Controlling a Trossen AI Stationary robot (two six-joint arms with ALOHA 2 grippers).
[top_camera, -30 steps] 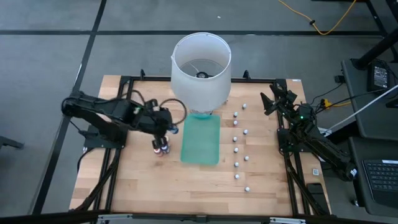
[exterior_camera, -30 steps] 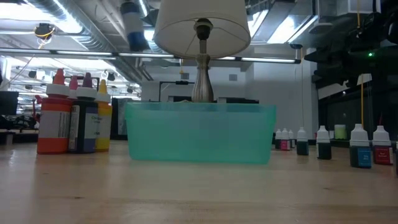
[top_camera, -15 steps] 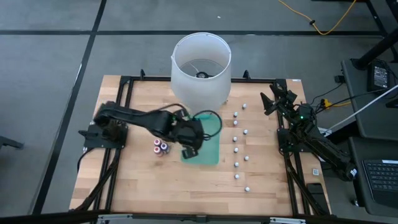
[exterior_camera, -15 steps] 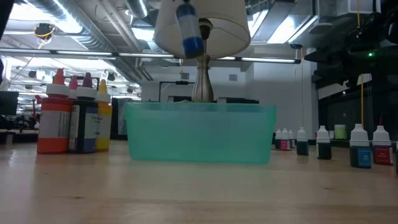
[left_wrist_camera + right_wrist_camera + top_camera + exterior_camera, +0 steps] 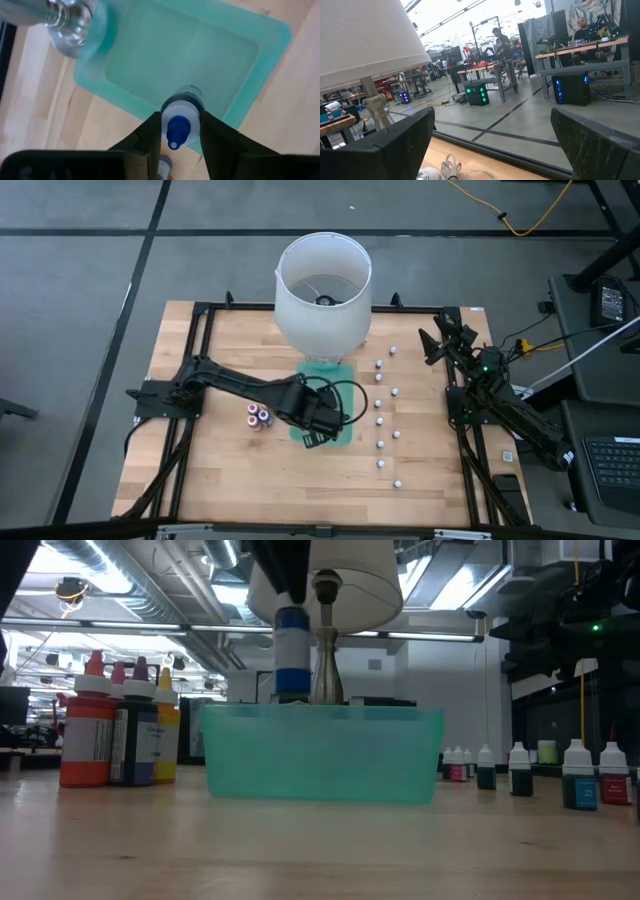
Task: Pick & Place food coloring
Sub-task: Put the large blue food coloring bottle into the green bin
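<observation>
Pinching a blue-capped food coloring bottle (image 5: 181,121) between its closed fingers (image 5: 150,137), the left gripper (image 5: 175,145) hangs over the teal tray (image 5: 240,65); releasing near the rim beneath could tip it outside.

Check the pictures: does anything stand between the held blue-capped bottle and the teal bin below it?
Nothing visible does. The left tool holds the blue-capped bottle over the open teal bin, whose inside looks bare. The lamp stands behind the bin.
</observation>
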